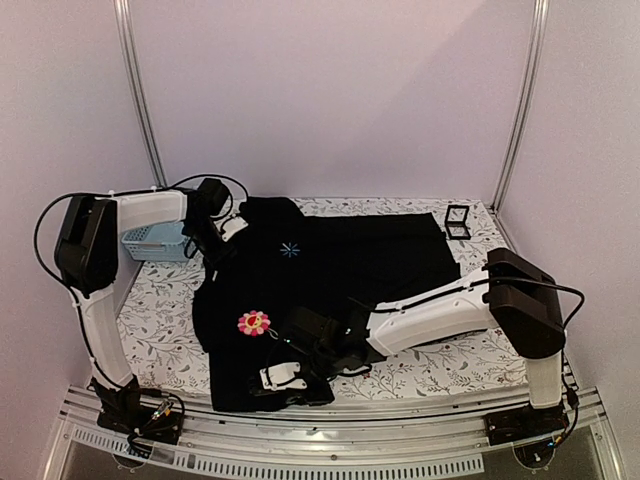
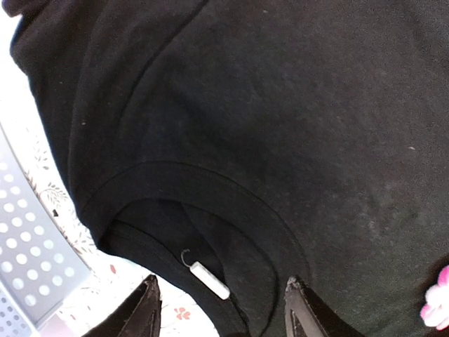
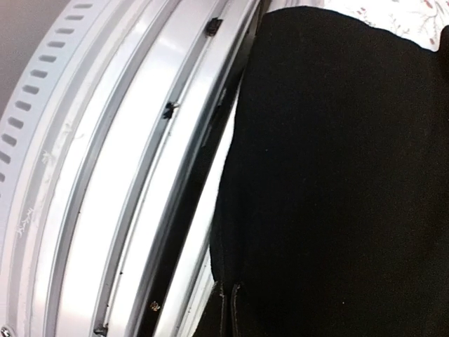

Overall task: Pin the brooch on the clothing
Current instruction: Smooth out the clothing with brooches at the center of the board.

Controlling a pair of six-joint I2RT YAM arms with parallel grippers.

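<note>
The clothing [image 1: 330, 275], a black shirt with a small light-blue star emblem [image 1: 289, 249], lies spread on the table. The brooch [image 1: 254, 322], a pink flower with a yellowish centre, sits on the shirt's front left part; its pink edge shows in the left wrist view [image 2: 436, 306]. My left gripper [image 1: 224, 236] is open over the collar [image 2: 210, 203], its fingers either side of a white tag [image 2: 209, 279]. My right gripper [image 1: 281, 378] is at the shirt's near hem [image 3: 231, 232], its fingers [image 3: 226, 316] closed together on the fabric edge.
A light-blue perforated basket [image 1: 150, 240] stands at the back left, next to the left gripper, and shows in the left wrist view [image 2: 28, 260]. A small black stand [image 1: 458, 222] is at the back right. The metal rail [image 3: 105, 175] runs along the table's near edge.
</note>
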